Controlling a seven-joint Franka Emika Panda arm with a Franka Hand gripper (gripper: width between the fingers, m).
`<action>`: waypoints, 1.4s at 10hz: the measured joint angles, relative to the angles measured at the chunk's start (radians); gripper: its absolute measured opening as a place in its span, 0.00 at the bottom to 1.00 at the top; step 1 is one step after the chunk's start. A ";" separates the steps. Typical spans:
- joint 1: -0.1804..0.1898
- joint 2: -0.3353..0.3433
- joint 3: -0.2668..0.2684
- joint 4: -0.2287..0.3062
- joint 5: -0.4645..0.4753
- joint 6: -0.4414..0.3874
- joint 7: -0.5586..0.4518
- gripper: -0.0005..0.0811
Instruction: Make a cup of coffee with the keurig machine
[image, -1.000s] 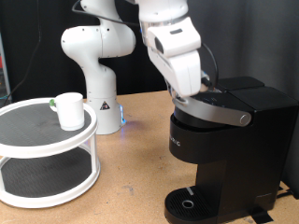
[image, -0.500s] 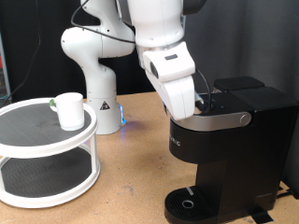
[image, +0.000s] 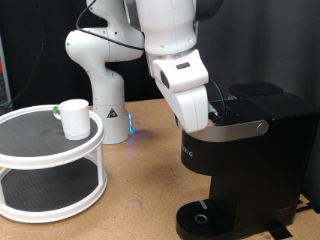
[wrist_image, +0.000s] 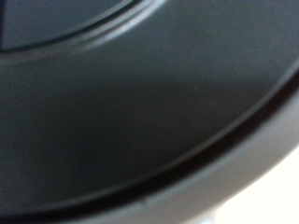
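Observation:
The black keurig machine (image: 245, 160) stands at the exterior view's right, its silver-grey lid handle (image: 235, 128) lowered flat on the body. Its round drip tray (image: 200, 216) at the bottom is bare. My gripper (image: 203, 122) presses down on the lid at the handle's left end; its fingers are hidden behind the hand. The white cup (image: 73, 117) stands upright on the top tier of a round white rack at the exterior view's left, far from the gripper. The wrist view shows only a blurred dark curved surface of the machine (wrist_image: 131, 112), very close.
The white two-tier round rack (image: 45, 165) fills the exterior view's lower left. The white base of my arm stands behind it, with a small blue light beside it. The brown table (image: 140, 190) lies between rack and machine.
The lid handle was raised and tilted one second ago; it has since come down flat. My gripper moved down and slightly left with it.

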 joint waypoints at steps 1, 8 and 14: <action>0.000 0.000 0.000 0.001 0.001 0.000 -0.012 0.01; -0.006 -0.037 -0.024 0.028 0.136 -0.041 -0.127 0.01; -0.014 -0.069 -0.056 0.054 0.192 -0.153 -0.267 0.01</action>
